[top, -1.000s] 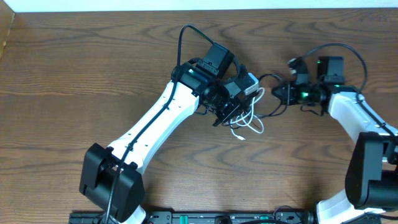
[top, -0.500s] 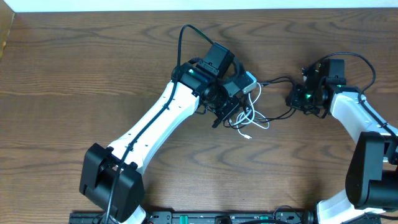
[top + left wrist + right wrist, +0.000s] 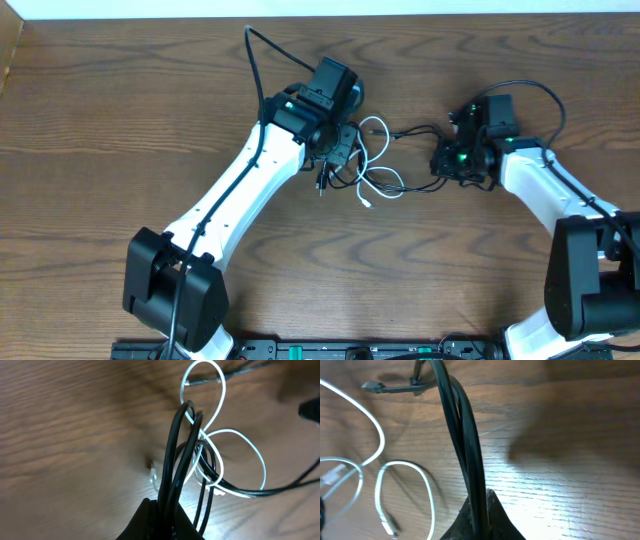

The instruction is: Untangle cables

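The black cable (image 3: 412,130) runs in thin strands between both grippers across the middle of the wooden table (image 3: 120,120). My left gripper (image 3: 332,165) is shut on a bunch of its loops (image 3: 175,450), which rise out of the jaws in the left wrist view. The white cable (image 3: 402,182) lies in two loops just right of that gripper and threads through the black strands (image 3: 263,467). My right gripper (image 3: 440,160) is shut on two black strands (image 3: 465,435). In the right wrist view a dark plug end (image 3: 375,387) lies at top left, and white loops (image 3: 381,442) lie to the left.
The table's far edge (image 3: 320,14) meets a pale wall. Both arm bases stand at the near edge, the left (image 3: 170,290) and the right (image 3: 595,290). Thick black arm wires (image 3: 255,70) arch over each wrist.
The left gripper has shifted left and toward the back, while both grippers still hold the black cable. The white loops have slid out from under the left gripper and now lie spread to its right.
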Robot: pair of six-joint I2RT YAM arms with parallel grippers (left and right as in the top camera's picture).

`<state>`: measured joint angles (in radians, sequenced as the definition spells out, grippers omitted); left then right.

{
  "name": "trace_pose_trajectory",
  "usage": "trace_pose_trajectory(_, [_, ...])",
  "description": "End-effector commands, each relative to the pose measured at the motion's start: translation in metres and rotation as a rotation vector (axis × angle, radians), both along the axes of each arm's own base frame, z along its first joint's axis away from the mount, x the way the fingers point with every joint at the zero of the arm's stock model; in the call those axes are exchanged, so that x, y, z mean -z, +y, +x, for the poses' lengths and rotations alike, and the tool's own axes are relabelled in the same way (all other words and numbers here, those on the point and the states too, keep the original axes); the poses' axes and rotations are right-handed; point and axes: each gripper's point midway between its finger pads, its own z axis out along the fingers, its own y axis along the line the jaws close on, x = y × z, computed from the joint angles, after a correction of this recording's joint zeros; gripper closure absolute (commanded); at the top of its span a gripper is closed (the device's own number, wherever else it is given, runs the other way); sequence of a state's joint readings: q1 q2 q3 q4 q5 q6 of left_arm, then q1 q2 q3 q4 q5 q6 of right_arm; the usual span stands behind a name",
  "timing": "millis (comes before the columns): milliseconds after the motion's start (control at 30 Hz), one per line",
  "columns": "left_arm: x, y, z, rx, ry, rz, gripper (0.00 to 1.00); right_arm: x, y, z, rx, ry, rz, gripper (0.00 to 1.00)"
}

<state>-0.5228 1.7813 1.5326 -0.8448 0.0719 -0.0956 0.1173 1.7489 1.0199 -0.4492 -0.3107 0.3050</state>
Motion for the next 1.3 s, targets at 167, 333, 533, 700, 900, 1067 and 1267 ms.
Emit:
trace_pose_trajectory(167, [0.032,0.016,0.013,-0.129,0.066,0.040,0.84,-0.002,-0.023,0.007,0.048,-0.045,-0.176,0.99])
trace_pose_trajectory(333, [0.036,0.031,0.017,-0.192,0.122,-0.016,0.48,-0.002,-0.022,0.007,0.046,-0.045,-0.169,0.99])
trace_pose_trajectory(533, [0.026,0.012,0.010,-0.069,0.221,-0.247,0.43,-0.004,-0.015,0.007,0.030,-0.048,-0.131,0.99])
trace_pose_trajectory(700, [0.004,-0.017,-0.004,0.096,0.282,-0.482,0.42,-0.004,-0.015,0.007,0.030,-0.048,-0.130,0.99])
trace_pose_trajectory(900, [0.002,-0.037,-0.018,0.151,0.306,-0.497,0.59,-0.004,-0.014,0.007,0.029,-0.048,-0.128,0.99])
trace_pose_trajectory(1067, [0.025,-0.045,-0.014,0.033,0.299,-0.373,0.63,-0.006,-0.008,0.007,0.014,-0.049,-0.093,0.99])
trace_pose_trajectory(1267, [0.072,-0.051,-0.013,-0.170,0.346,-0.240,0.58,-0.012,0.011,0.007,-0.076,-0.073,-0.002,0.99])
